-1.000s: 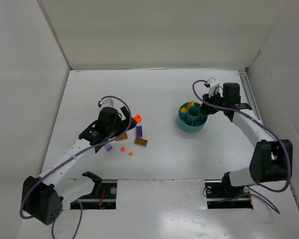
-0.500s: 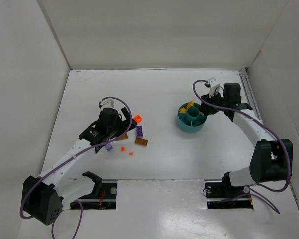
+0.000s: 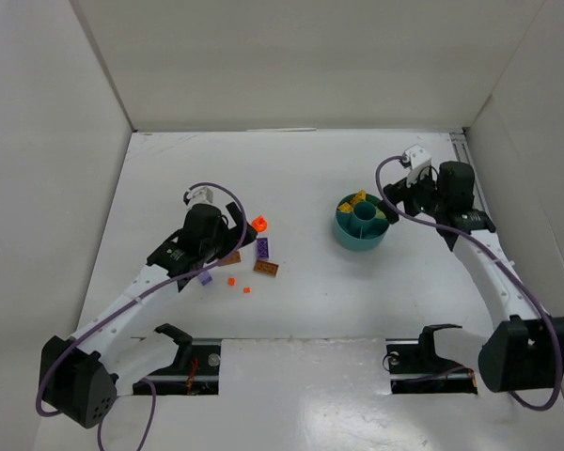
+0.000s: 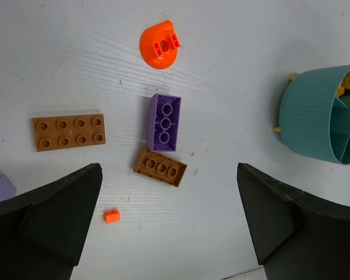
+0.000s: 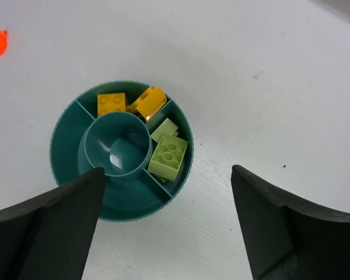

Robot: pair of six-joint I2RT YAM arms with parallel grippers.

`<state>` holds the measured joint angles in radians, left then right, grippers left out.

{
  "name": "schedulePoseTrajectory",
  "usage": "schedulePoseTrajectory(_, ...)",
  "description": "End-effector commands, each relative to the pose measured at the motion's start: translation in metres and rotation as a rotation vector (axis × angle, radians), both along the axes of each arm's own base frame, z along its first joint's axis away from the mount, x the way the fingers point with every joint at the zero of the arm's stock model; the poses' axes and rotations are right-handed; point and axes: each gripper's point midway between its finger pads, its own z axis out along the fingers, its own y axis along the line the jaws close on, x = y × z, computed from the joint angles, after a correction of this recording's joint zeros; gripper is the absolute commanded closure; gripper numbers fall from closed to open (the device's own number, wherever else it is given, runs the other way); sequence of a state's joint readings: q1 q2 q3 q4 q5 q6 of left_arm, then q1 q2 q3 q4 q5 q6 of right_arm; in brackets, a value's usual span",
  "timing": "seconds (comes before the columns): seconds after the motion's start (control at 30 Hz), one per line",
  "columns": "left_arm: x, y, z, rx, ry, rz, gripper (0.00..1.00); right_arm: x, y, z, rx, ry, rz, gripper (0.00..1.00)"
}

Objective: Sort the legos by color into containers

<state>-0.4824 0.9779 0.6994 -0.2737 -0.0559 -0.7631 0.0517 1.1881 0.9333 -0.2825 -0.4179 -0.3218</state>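
My right gripper (image 5: pixel 166 175) hangs spread wide, empty, above the round teal plastic tub (image 5: pixel 63 143); small yellow bricks (image 5: pixel 112 104) and lime green bricks (image 5: pixel 168 156) lie in neighbouring wedges. My left gripper (image 4: pixel 169 195), equally wide, points down over a brown brick (image 4: pixel 160 167) and a purple brick (image 4: pixel 164 121) on the white desk (image 4: pixel 251 52).

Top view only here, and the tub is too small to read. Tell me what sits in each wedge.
Observer: From the right wrist view, in the tub two yellow bricks share one wedge and two lime bricks share the next.
Operator: Report the rest of it.
Observer: What shows of the other wedges looks empty, and so does the centre cup.
Operator: Say whether anything is held over it.
Observer: No. The right tool is open and empty above the tub.
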Motion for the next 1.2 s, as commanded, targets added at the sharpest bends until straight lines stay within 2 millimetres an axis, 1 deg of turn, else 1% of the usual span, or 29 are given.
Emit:
schedulePoseTrajectory(0.0, 0.001, 0.011, -0.01, 0.032, 0.02, 0.059, 0.0, -0.012, -0.004, 0.029, -0.006, -0.118, -0.005, 0.06)
schedulePoseTrajectory(0.03, 0.002, 0.012, -0.013, 0.043, 0.025, 0.067, 0.0, -0.017, -0.006, 0.03, -0.012, -0.121, -0.016, 0.01)
schedulePoseTrajectory(0.07, 0.006, 0.013, -0.013, 0.046, 0.018, 0.074, 0.0, -0.022, -0.009, 0.029, -0.024, -0.122, -0.022, 0.01)
schedulePoseTrajectory(0.1, 0.007, 0.012, -0.018, 0.054, 0.031, 0.073, 0.0, -0.028, -0.011, 0.035, -0.035, -0.148, -0.028, 0.01)
schedulePoseTrajectory(0.13, 0.012, 0.01, -0.021, 0.065, 0.012, 0.057, 0.01, -0.033, -0.013, 0.033, -0.042, -0.14, -0.038, 0.01)
schedulePoseTrajectory(0.17, 0.012, 0.003, -0.022, 0.088, -0.007, 0.01, 0.03, -0.04, -0.019, 0.023, -0.069, -0.108, -0.051, 0.01)
schedulePoseTrajectory(0.23, 0.014, -0.008, -0.03, 0.112, -0.006, -0.038, 0.03, -0.05, -0.024, 0.022, -0.1, -0.098, -0.064, 0.01)
schedulePoseTrajectory(0.27, 0.013, -0.02, -0.029, 0.112, -0.013, -0.083, 0.04, -0.054, -0.027, 0.02, -0.107, -0.087, -0.074, 0.01)
schedulePoseTrajectory(0.33, 0.015, -0.031, -0.039, 0.132, 0.002, -0.118, 0.06, -0.065, -0.027, 0.019, -0.109, -0.075, -0.073, 0.01)
schedulePoseTrajectory(0.37, 0.02, -0.034, -0.038, 0.141, -0.008, -0.114, 0.06, -0.069, -0.027, 0.019, -0.109, -0.073, -0.073, 0.01)
schedulePoseTrajectory(0.4, 0.02, -0.042, -0.039, 0.147, -0.012, -0.129, 0.1, -0.074, -0.029, 0.016, -0.115, -0.053, -0.08, 0.01)
schedulePoseTrajectory(0.43, 0.022, -0.049, -0.046, 0.169, 0.006, -0.132, 0.1, -0.076, -0.033, 0.019, -0.125, -0.053, -0.097, 0.01)
schedulePoseTrajectory(0.47, 0.024, -0.052, -0.05, 0.171, 0.02, -0.127, 0.11, -0.08, -0.033, 0.023, -0.125, -0.059, -0.097, 0.01)
schedulePoseTrajectory(0.5, 0.025, -0.056, -0.054, 0.202, 0.017, -0.127, 0.11, -0.081, -0.037, 0.02, -0.138, -0.045, -0.116, 0.01)
schedulePoseTrajectory(0.53, 0.026, -0.059, -0.057, 0.215, 0.022, -0.13, 0.16, -0.085, -0.037, 0.021, -0.138, -0.047, -0.116, 0.01)
schedulePoseTrajectory(0.57, 0.032, -0.065, -0.063, 0.233, 0.037, -0.125, 0.18, -0.087, -0.039, 0.022, -0.142, -0.048, -0.124, 0.01)
schedulePoseTrajectory(0.6, 0.036, -0.058, -0.068, 0.279, 0.048, -0.095, 0.19, -0.087, -0.039, 0.022, -0.142, -0.048, -0.124, 0.01)
schedulePoseTrajectory(0.63, 0.035, -0.06, -0.072, 0.303, 0.063, -0.09, 0.2, -0.089, -0.04, 0.02, -0.148, -0.039, -0.131, 0.01)
schedulePoseTrajectory(0.67, 0.034, -0.062, -0.075, 0.329, 0.07, -0.084, 0.2, -0.09, -0.04, 0.023, -0.14, -0.046, -0.137, 0.01)
schedulePoseTrajectory(0.7, 0.036, -0.062, -0.083, 0.375, 0.09, -0.079, 0.2, -0.09, -0.042, 0.019, -0.148, -0.037, -0.148, 0.01)
schedulePoseTrajectory(0.73, 0.037, -0.063, -0.084, 0.402, 0.083, -0.064, 0.22, -0.09, -0.045, 0.018, -0.154, -0.037, -0.158, 0.01)
schedulePoseTrajectory(0.77, 0.039, -0.062, -0.087, 0.415, 0.086, -0.058, 0.22, -0.091, -0.045, 0.021, -0.153, -0.046, -0.159, 0.01)
schedulePoseTrajectory(0.8, 0.038, -0.067, -0.094, 0.435, 0.105, -0.072, 0.24, -0.091, -0.044, 0.021, -0.145, -0.043, -0.164, 0.01)
schedulePoseTrajectory(0.87, 0.042, -0.064, -0.099, 0.457, 0.107, -0.049, 0.27, -0.091, -0.044, 0.021, -0.145, -0.043, -0.164, 0.01)
schedulePoseTrajectory(0.93, 0.043, -0.065, -0.106, 0.471, 0.121, -0.052, 0.28, -0.091, -0.046, 0.016, -0.153, -0.034, -0.173, 0.01)
schedulePoseTrajectory(1.0, 0.046, -0.065, -0.107, 0.481, 0.117, -0.043, 0.37, -0.091, -0.049, 0.016, -0.159, -0.034, -0.184, 0.01)
schedulePoseTrajectory(1.07, 0.044, -0.063, -0.112, 0.491, 0.135, -0.039, 0.45, -0.091, -0.05, 0.016, -0.164, -0.034, -0.192, 0.01)
schedulePoseTrajectory(1.1, 0.044, -0.063, -0.112, 0.491, 0.135, -0.039, 0.57, -0.091, -0.05, 0.016, -0.164, -0.034, -0.192, 0.01)
schedulePoseTrajectory(1.17, 0.044, -0.063, -0.112, 0.485, 0.136, -0.032, 0.7, -0.089, -0.05, 0.018, -0.163, -0.043, -0.193, 0.01)
